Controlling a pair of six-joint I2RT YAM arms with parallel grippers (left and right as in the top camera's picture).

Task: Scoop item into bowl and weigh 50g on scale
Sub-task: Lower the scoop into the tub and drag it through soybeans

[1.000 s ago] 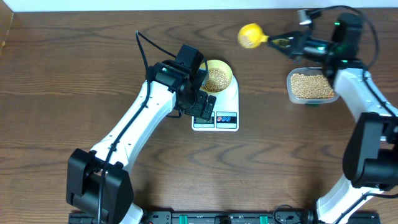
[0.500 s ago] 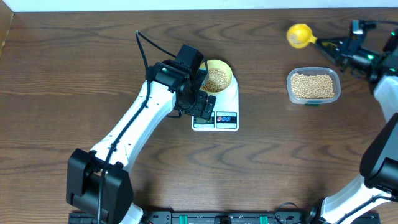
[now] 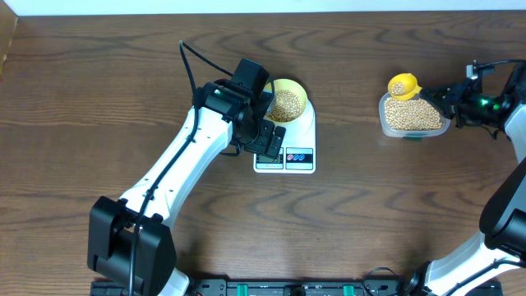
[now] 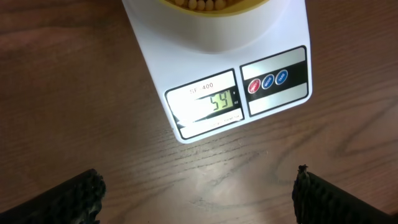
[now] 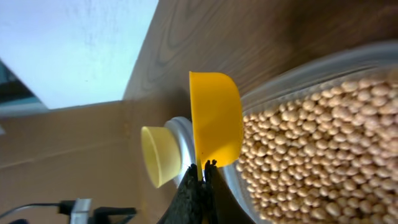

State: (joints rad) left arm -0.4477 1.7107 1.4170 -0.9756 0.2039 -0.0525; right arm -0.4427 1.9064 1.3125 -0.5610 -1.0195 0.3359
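The yellow bowl (image 3: 288, 100) stands on the white scale (image 3: 289, 146), filled with tan beans (image 3: 286, 104). My left gripper (image 3: 271, 141) hovers open over the scale's front left. In the left wrist view its fingertips (image 4: 74, 198) flank bare wood in front of the scale (image 4: 211, 50), whose display (image 4: 214, 102) seems to read 59. My right gripper (image 3: 448, 100) is shut on the handle of a yellow scoop (image 3: 403, 85). The scoop's head is at the far left corner of the clear tub (image 3: 414, 115) of beans. In the right wrist view the scoop (image 5: 216, 118) sits at the tub's rim over the beans (image 5: 311, 155).
The left arm (image 3: 177, 160) stretches from the near edge across the table to the scale. A black cable (image 3: 191, 66) loops behind its wrist. The table's far edge meets a white wall (image 3: 246, 6). The distant bowl (image 5: 158, 155) shows in the right wrist view.
My right arm has swung the scoop from up near the bowl to the right and down to the tub's corner. The left arm, bowl and scale have not moved.
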